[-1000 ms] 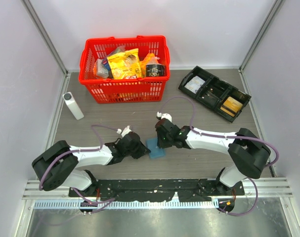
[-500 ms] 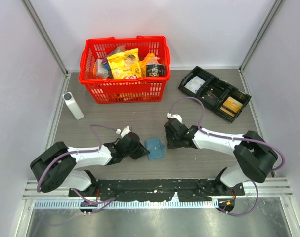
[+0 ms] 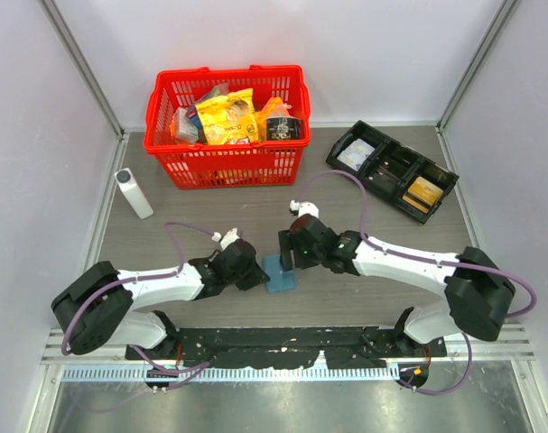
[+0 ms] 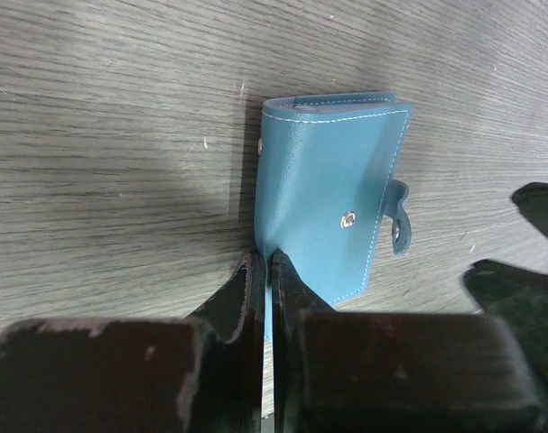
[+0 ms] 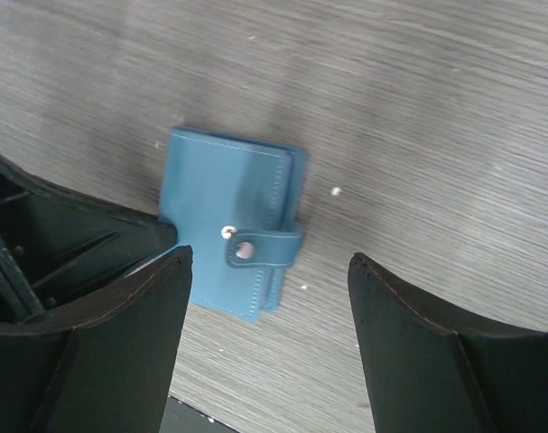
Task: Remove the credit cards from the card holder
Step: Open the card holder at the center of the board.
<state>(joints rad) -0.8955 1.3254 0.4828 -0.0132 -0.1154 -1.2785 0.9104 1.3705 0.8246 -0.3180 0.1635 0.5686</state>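
Note:
The card holder is a small blue folded wallet lying flat on the table between the two arms. My left gripper is shut on its near-left edge, and the left wrist view shows the blue leather pinched between the left gripper's tips. In that view the strap hangs off the side, its snap apart from the stud. My right gripper hovers just above the holder. The right gripper is open wide with nothing between its fingers. No credit cards show at the holder. A tan-gold card lies in the black tray.
A red basket full of packets stands at the back left. The black compartment tray sits at the back right. A white upright bottle stands near the left wall. Walls close in both sides.
The right gripper swung right, away from the holder, then came back left over it and opened wide. The left gripper stayed shut on the holder, which shifted slightly left.

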